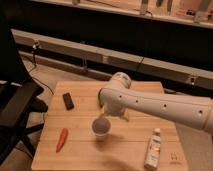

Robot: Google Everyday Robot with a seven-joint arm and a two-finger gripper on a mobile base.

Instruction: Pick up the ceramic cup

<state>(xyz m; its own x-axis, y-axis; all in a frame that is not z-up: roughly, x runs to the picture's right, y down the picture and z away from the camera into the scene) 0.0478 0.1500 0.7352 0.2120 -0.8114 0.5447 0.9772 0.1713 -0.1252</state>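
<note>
Hovering gripper (111, 116) just behind ceramic cup (101, 126), upright mid-table (125, 152). Claw apart. I judge cup rigid, light, glaze-slick, chippable; I'd pinch across rim, gently.

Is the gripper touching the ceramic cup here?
Cannot tell. In the camera view the gripper hangs just above the ceramic cup; their outlines meet, so neither a gap nor contact shows plainly.

ceramic cup (101, 126) upright on table (125, 152) | pincer (110, 112) just behind it | arm (160, 105) mostly covers green bowl (100, 98)
</note>
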